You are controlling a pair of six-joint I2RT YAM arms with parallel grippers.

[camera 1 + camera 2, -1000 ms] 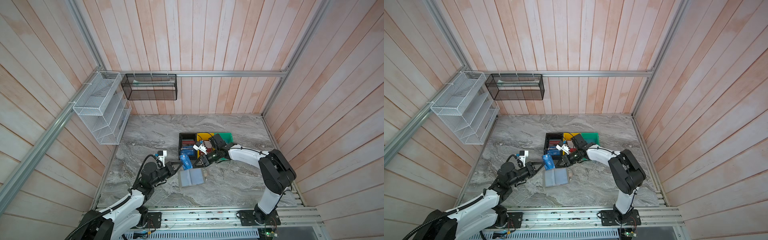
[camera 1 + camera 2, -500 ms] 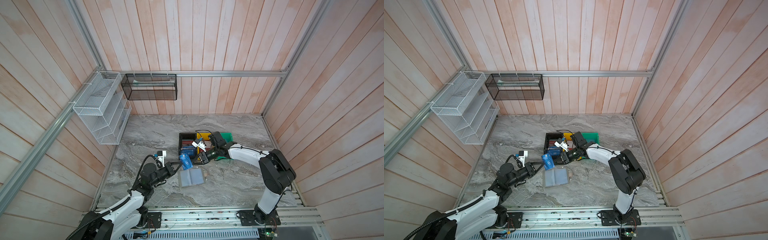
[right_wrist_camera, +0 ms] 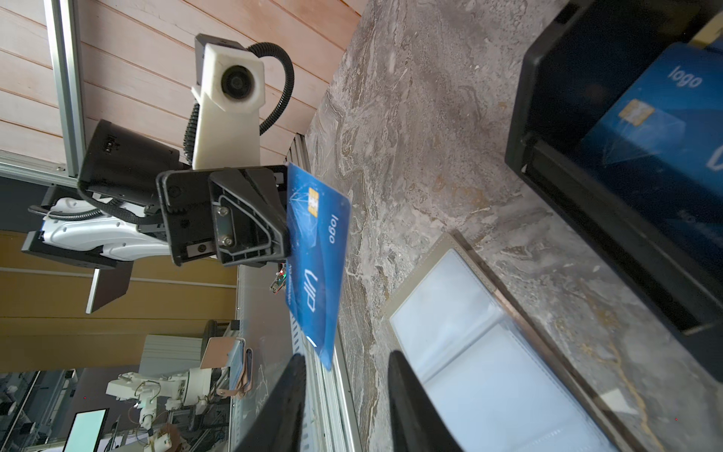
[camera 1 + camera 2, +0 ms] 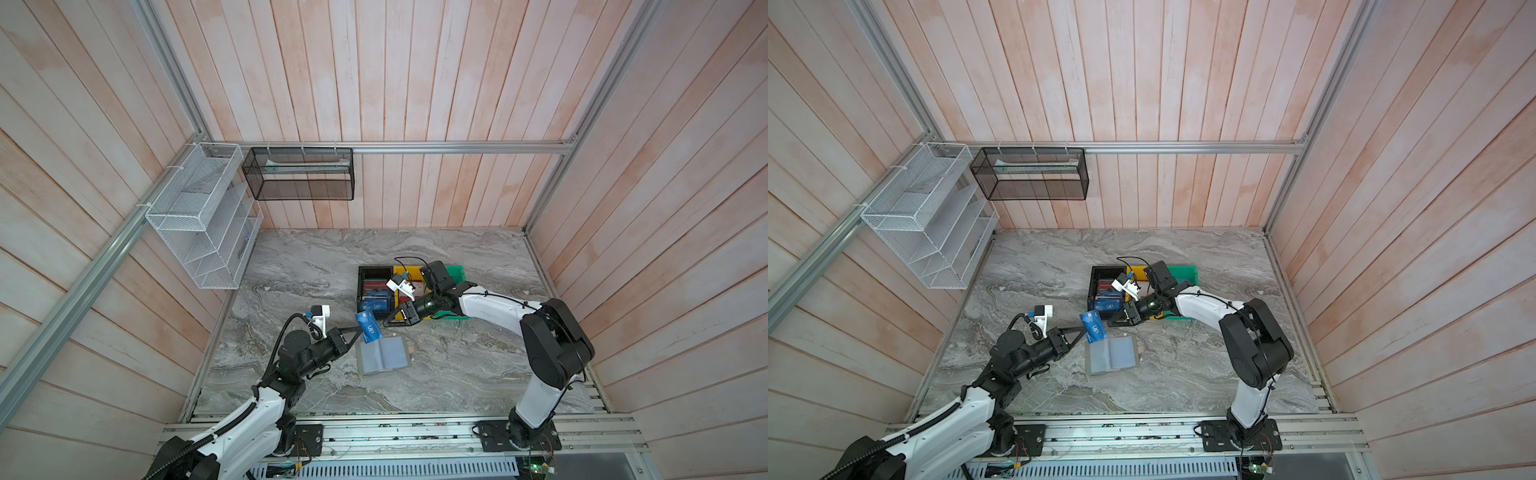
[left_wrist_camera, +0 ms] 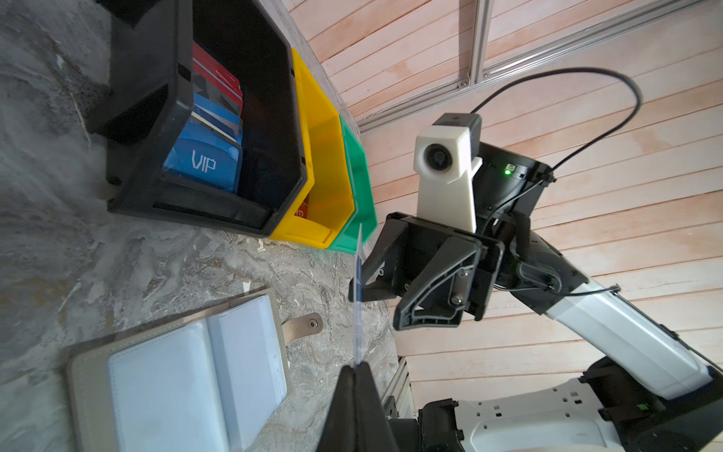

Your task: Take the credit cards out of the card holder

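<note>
You had the left gripper (image 4: 358,331) clamped on the card (image 4: 369,327), held in the air by the open holder (image 4: 384,355) near the table (image 4: 457,374) middle, while the right gripper (image 4: 386,323) stood open at its free end.

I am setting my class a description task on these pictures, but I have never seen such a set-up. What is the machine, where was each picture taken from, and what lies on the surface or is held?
The machine: a left arm and a right arm by a marble table. Two pictures look down from overhead; the two close-ups come from a camera on each arm's wrist. The left end effector is shut on a blue VIP card, held clear of the table. The right end effector is open and empty, close to that card. A grey card holder lies open and flat. Behind it stand a black bin with more cards, a yellow bin and a green bin.
</note>
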